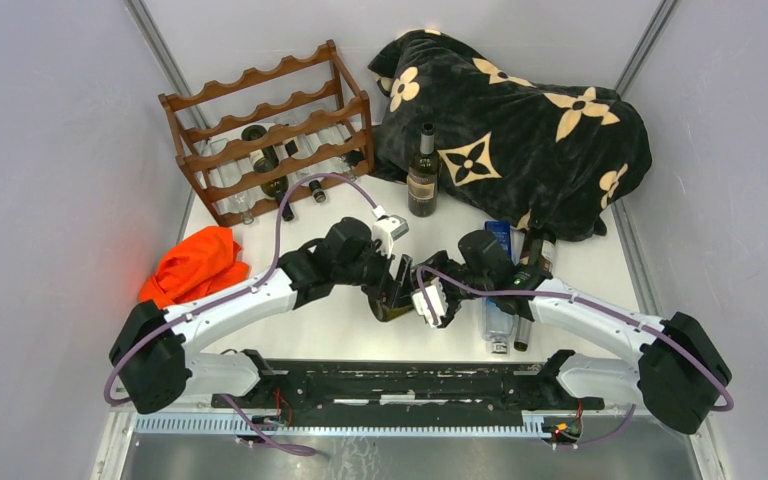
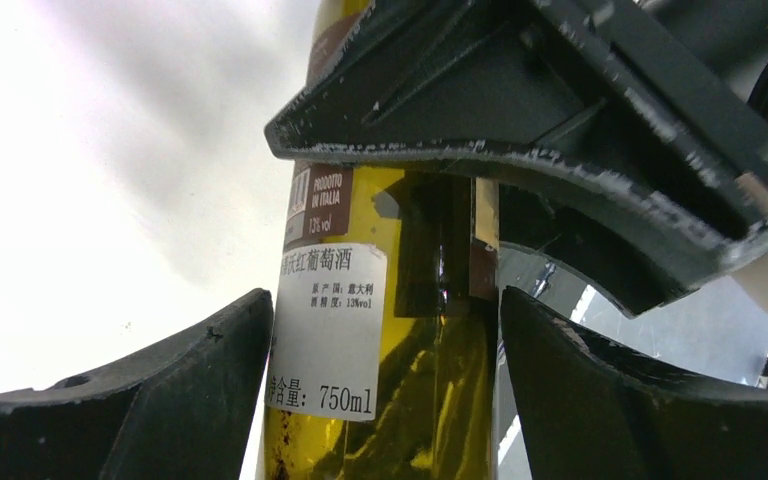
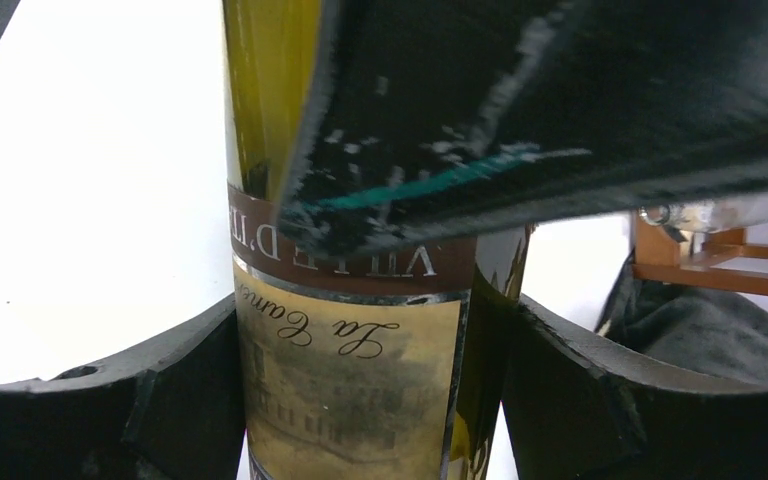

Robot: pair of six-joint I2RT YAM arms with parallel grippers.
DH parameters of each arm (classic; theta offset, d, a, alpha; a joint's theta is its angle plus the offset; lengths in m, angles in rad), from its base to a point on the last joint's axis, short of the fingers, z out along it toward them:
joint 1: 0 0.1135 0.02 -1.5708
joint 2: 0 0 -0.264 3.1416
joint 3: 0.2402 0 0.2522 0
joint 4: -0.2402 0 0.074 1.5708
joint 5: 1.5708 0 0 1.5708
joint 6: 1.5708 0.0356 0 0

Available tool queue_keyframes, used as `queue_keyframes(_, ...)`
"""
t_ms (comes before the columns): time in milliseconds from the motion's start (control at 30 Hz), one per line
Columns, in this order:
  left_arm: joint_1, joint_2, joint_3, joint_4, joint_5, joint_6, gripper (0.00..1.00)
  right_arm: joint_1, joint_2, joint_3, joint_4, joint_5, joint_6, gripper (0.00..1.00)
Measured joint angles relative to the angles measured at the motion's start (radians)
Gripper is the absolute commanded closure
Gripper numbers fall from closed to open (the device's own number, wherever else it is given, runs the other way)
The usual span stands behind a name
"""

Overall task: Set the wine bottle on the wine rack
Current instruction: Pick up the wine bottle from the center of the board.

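A yellow-green wine bottle (image 2: 410, 400) with a white back label sits between both grippers above the middle of the table (image 1: 392, 305). My left gripper (image 2: 385, 330) straddles its body, with only thin slivers of space at the fingers, so it stands open. My right gripper (image 3: 375, 340) is shut on the bottle (image 3: 350, 380) at the tan front label, both fingers pressed against the glass. Each wrist view shows the other gripper's dark finger farther up the bottle. The wine rack (image 1: 270, 130) stands at the back left with several bottles lying in it.
A dark bottle (image 1: 422, 172) stands upright in front of a black flowered blanket (image 1: 520, 130) at the back right. A clear bottle (image 1: 500, 310) and a dark bottle (image 1: 537, 255) lie by the right arm. An orange cloth (image 1: 195, 262) lies at the left.
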Motion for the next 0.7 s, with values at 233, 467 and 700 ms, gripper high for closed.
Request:
queue_keyframes(233, 0.005, -0.036, 0.05, -0.018, -0.138, -0.002, 0.0, -0.001, 0.011, -0.007, -0.041, 0.008, -0.003, 1.0)
queue_keyframes(467, 0.014, -0.252, 0.106, -0.042, -0.32, -0.001, 0.02, -0.011, 0.011, -0.007, -0.044, -0.027, 0.024, 1.0)
queue_keyframes(700, 0.015, -0.513, -0.03, 0.027, -0.3, -0.021, 0.0, -0.144, 0.008, 0.041, -0.021, -0.207, 0.218, 1.0)
